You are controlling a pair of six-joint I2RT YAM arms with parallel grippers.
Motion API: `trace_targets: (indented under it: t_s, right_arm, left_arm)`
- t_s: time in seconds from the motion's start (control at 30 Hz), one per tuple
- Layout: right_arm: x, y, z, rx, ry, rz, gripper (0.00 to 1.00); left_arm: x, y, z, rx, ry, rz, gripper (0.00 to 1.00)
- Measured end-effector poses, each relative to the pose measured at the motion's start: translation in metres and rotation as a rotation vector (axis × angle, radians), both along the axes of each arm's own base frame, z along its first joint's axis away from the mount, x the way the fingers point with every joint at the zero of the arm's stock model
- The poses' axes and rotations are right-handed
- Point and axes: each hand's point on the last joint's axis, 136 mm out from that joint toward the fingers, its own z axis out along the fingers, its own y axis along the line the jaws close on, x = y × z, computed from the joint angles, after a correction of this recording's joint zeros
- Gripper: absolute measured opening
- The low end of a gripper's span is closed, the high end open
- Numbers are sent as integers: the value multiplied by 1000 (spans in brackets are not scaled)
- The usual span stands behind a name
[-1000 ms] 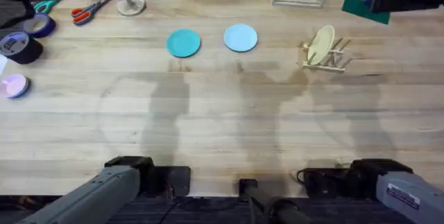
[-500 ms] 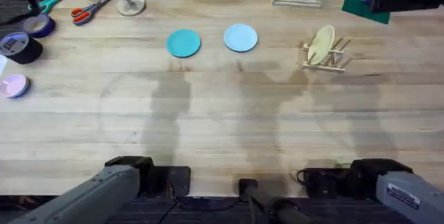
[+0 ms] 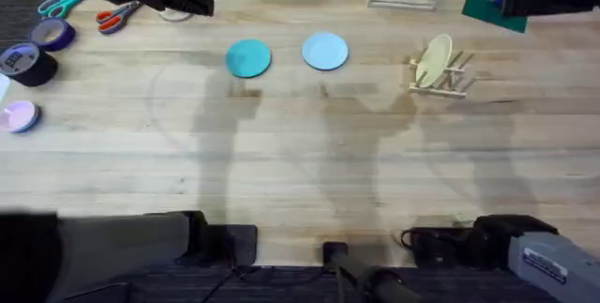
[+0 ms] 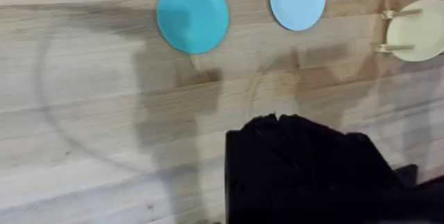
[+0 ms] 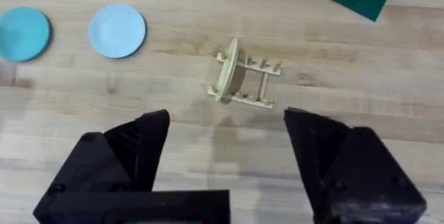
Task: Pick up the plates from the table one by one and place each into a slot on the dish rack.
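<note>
Teal plate (image 3: 248,59), sky-blue plate (image 3: 325,51), cream-yellow plate (image 3: 433,61), pale wood-grain table (image 3: 300,172).

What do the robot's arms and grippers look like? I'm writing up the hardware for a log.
The right gripper has two chunky, angular matte-black fingers. The left gripper shows as a black mass. In the overhead view the arms are grey with black joints; the right arm carries a small white label.

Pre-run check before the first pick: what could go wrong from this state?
1. The teal plate and light blue plate lie flat on the table, giving fingers little edge to grab; a plate may slide.
2. The dish rack looks small and light, and already holds a cream plate; an off-angle insertion could push or tip it.
3. The right gripper is open and far from both plates.
</note>
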Motion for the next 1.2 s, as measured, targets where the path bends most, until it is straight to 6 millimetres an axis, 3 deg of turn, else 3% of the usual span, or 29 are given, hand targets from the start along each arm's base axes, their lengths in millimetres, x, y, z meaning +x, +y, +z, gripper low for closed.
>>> trace_targets:
  t_s: [0.3,0.5,0.67,1.2]
  right_arm:
    - [0,0,0,0,0,0,995]
    - [0,0,0,0,0,0,995]
    - [0,0,0,0,0,0,995]
    - [0,0,0,0,0,0,994]
  left_arm:
    - [39,32,-47,-148,81,-14,42]
    - [63,33,-88,-188,136,-58,43]
    - [78,34,-109,-210,141,-71,43]
    - [100,33,-191,-293,266,-74,43]
